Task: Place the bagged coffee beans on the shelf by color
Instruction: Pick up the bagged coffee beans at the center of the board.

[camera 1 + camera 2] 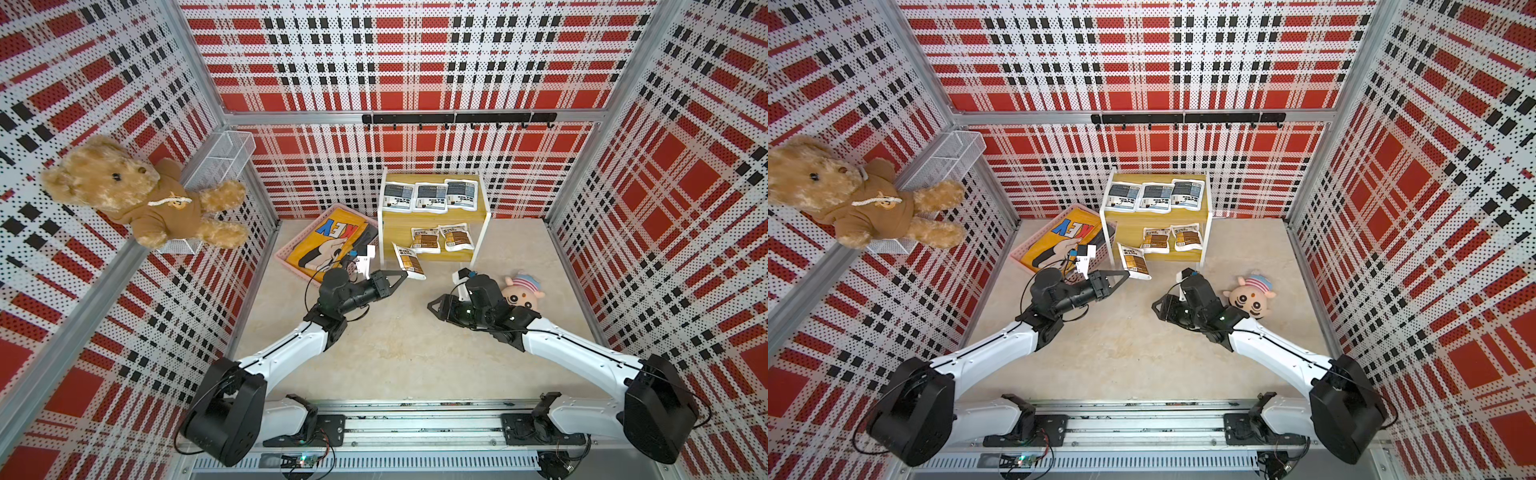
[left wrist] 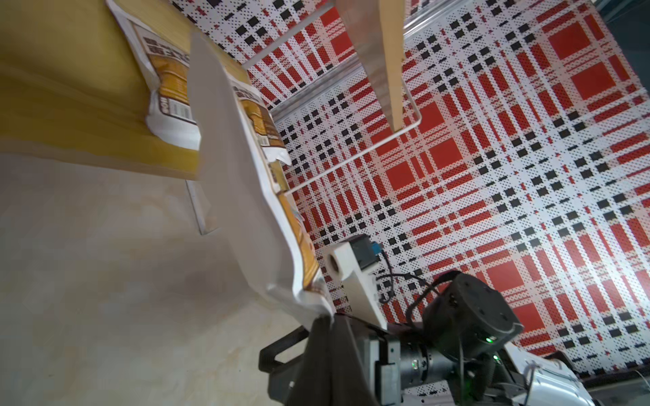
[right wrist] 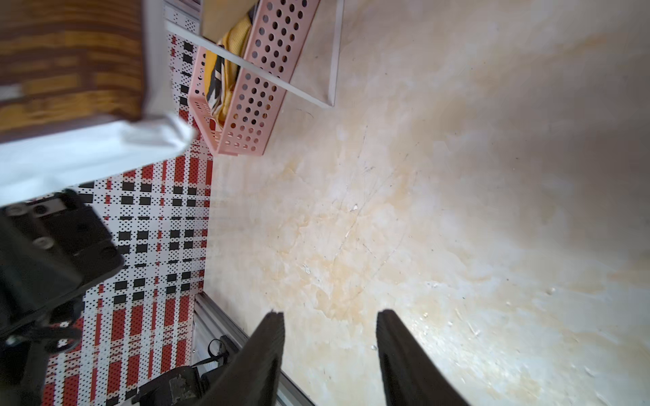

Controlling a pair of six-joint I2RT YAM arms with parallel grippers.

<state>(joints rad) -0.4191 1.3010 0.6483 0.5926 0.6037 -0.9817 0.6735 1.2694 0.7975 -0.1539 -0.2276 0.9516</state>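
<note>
Clenched on a corner of the brown pouch [image 1: 409, 261], the left end effector [image 1: 404, 273] should raise it flat onto the lower board of the shelf [image 1: 397, 239]; the right end effector [image 3: 330, 313] is released.

This is a robot lab test cell. Plaid-printed perforated panels [image 1: 415, 62] on aluminium framing [image 1: 291, 117] enclose a pale bench [image 1: 415, 357]. A left arm [image 1: 286, 353] and right arm [image 1: 573, 353] stand on a rail [image 1: 415, 428], among staged props: teddy bear [image 1: 137, 195] and shelf [image 1: 432, 216].
</note>
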